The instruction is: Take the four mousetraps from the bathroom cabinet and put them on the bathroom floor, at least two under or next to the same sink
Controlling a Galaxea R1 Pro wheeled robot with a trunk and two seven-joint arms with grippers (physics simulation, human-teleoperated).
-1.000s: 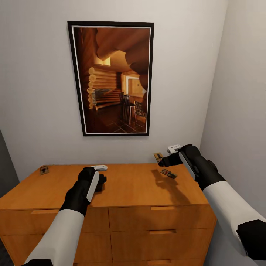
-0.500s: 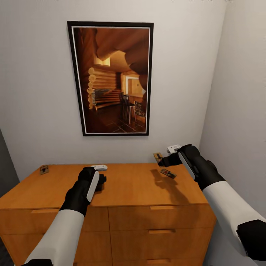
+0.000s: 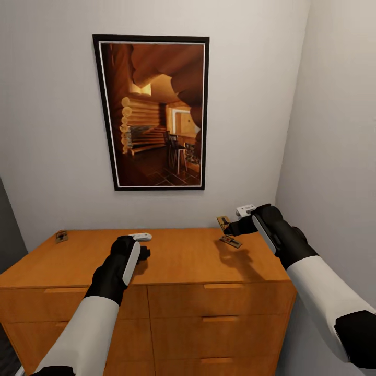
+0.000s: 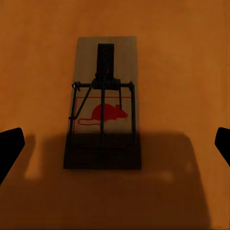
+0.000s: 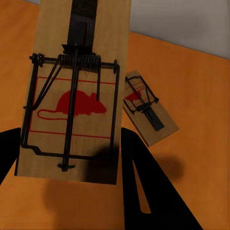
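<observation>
The orange-brown cabinet (image 3: 177, 258) stands against the wall. My right gripper (image 3: 228, 225) hovers above its right end, shut on a mousetrap (image 3: 223, 222). The right wrist view shows that mousetrap (image 5: 76, 91) up close between the dark fingers (image 5: 143, 187). A second mousetrap (image 3: 230, 241) (image 5: 144, 112) lies on the top just below it. A third mousetrap (image 3: 61, 236) rests at the far left corner. My left gripper (image 3: 143, 255) points down over the middle of the top, open, and the left wrist view has another mousetrap (image 4: 105, 100) lying flat between its spread fingertips (image 4: 9, 148).
A large framed picture (image 3: 151, 112) hangs on the wall above the cabinet. The side wall (image 3: 334, 156) is close on the right, next to my right arm. A dark gap (image 3: 6, 235) shows left of the cabinet. Drawer fronts (image 3: 219, 313) with bar handles face me.
The whole view has shifted slightly, so the camera moved and the cabinet sits a little further left in the picture. Both grippers keep their states, the right still holding its trap.
</observation>
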